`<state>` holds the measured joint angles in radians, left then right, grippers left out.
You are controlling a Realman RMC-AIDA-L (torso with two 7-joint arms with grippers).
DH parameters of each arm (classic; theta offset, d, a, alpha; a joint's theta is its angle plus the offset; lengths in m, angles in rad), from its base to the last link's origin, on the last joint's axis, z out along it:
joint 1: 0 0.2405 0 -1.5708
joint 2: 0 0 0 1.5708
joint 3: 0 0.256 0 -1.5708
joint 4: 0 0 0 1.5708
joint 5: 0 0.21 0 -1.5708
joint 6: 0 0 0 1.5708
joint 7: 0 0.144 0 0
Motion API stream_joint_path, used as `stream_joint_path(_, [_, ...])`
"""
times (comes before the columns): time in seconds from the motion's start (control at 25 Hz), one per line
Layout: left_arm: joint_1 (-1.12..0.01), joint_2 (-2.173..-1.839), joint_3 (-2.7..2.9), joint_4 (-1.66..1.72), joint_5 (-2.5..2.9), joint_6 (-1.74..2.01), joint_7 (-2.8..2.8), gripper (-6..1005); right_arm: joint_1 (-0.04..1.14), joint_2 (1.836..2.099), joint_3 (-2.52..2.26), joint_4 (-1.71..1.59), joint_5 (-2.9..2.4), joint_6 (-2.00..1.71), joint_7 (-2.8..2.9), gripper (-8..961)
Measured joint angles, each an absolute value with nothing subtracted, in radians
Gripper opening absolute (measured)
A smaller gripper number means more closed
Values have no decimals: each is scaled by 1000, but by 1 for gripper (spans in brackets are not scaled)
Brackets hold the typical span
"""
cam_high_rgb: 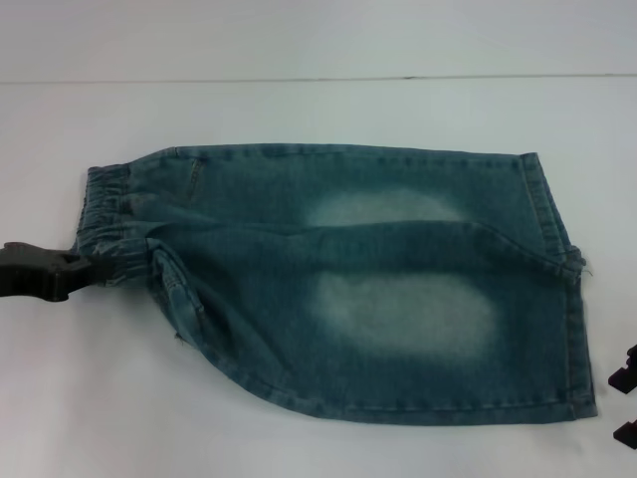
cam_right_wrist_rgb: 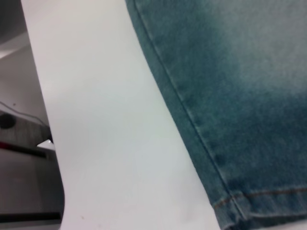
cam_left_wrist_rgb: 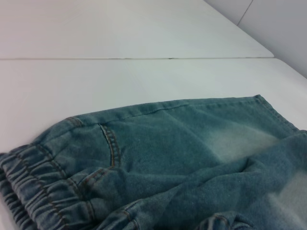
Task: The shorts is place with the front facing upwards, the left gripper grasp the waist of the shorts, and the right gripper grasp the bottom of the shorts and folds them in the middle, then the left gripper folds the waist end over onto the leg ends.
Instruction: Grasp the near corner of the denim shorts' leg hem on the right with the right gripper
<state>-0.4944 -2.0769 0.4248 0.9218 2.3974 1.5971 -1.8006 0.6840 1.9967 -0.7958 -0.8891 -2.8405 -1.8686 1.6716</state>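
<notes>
Denim shorts (cam_high_rgb: 348,289), blue w/ pale faded patches, lie flat on a white table (cam_high_rgb: 299,110), not yet folded lengthwise; one leg lies beside the other. Gathered elastic waist (cam_high_rgb: 111,227) points to the robot's left; straight stitched leg hems (cam_high_rgb: 557,279) point to its right.

Step in hand, as judged: 1st fold, near leg over onto the far leg. Left gripper (cam_high_rgb: 90,269) reaches in low from the left edge, nearly level w/ the table, its tip touching the nearer part of the waistband. Fingers appear pressed on the band, pinching it, though the fabric hides the tips.

Right gripper (cam_high_rgb: 625,403) sits at the right edge, just beside the hem corner but apart from it; only two dark finger tips show, spread, holding nothing.

Next move likely calls for the right gripper to grasp the near hem corner.
</notes>
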Motion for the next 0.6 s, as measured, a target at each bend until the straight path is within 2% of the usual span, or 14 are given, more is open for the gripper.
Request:
stream_joint_path(0.28, [-496,-2077,425,919,2398,1590,-1801,22,697,2018,-840,-887,-2841,-1866,1685,776])
stream_joint_path(0.6, [-493,-2079,425,919,2397,1579,-1800,22,710,2025,-876,-885,-2842,-1857,1710,765])
